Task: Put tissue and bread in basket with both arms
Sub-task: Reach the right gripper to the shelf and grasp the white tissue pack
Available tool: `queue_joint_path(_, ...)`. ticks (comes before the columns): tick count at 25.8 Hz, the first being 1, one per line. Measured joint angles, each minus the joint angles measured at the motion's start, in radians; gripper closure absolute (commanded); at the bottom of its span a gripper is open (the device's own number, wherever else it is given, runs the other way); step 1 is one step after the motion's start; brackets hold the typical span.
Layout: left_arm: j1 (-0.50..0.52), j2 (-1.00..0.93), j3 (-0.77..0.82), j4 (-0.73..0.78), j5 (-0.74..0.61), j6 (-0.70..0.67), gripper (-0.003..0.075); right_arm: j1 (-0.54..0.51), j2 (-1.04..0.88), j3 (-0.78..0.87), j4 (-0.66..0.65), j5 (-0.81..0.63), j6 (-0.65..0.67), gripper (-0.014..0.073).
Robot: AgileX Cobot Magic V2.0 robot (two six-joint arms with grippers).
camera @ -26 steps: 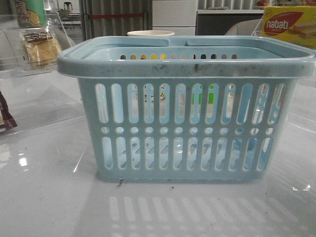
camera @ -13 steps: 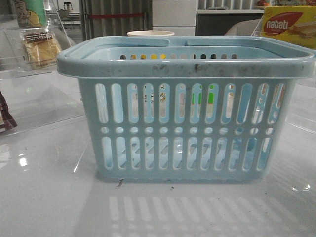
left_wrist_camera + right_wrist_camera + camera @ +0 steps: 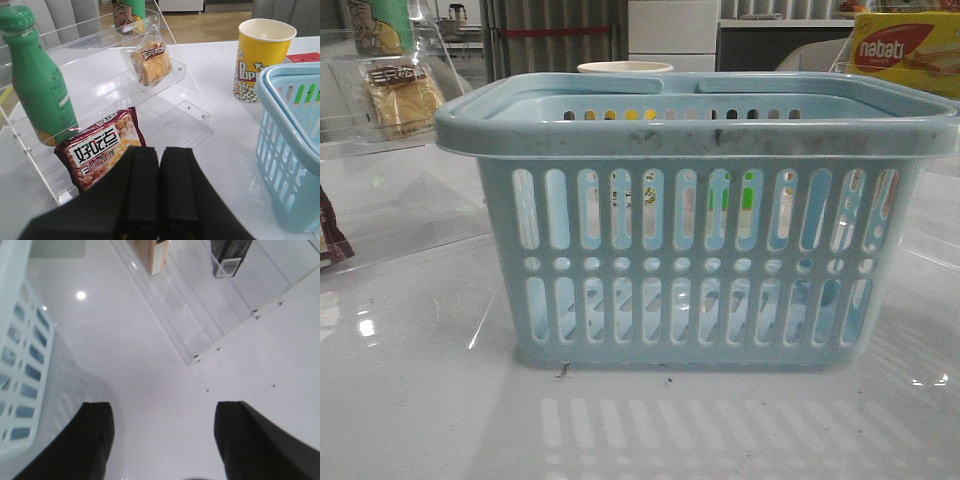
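On my front camera the basket (image 3: 695, 215) fills the middle of the white table (image 3: 420, 400), with neither arm in sight there. The bread (image 3: 151, 62) sits in its clear bag on the middle step of the acrylic shelf (image 3: 195, 107), above the maroon snack packet (image 3: 102, 150) and beside the green bottle (image 3: 37, 82). My left gripper (image 3: 158, 192) has its fingers pressed together, gripping nothing. My right gripper (image 3: 162, 440) is spread wide over bare tabletop; the tissue (image 3: 229, 255) lies on the right-hand acrylic rack
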Motion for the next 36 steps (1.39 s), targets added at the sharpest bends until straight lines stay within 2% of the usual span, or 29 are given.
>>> queue_joint_path(7,0.000,0.000,0.000,0.000,0.000,0.000,0.0629,-0.057,0.191,-0.153,-0.008,-0.002,0.002,0.0053)
queue_joint_path(17,0.000,0.000,0.000,0.000,0.000,0.000,0.0629,-0.071,0.390,-0.320,-0.085,-0.024,0.003,0.0053)
queue_joint_path(27,0.000,0.000,0.000,0.000,0.000,0.000,0.0629,-0.071,0.508,-0.415,-0.125,-0.080,0.003,0.0053)
queue_joint_path(36,0.000,0.000,0.000,0.000,0.000,0.000,0.0629,-0.071,0.564,-0.431,-0.139,-0.150,0.003,0.0053)
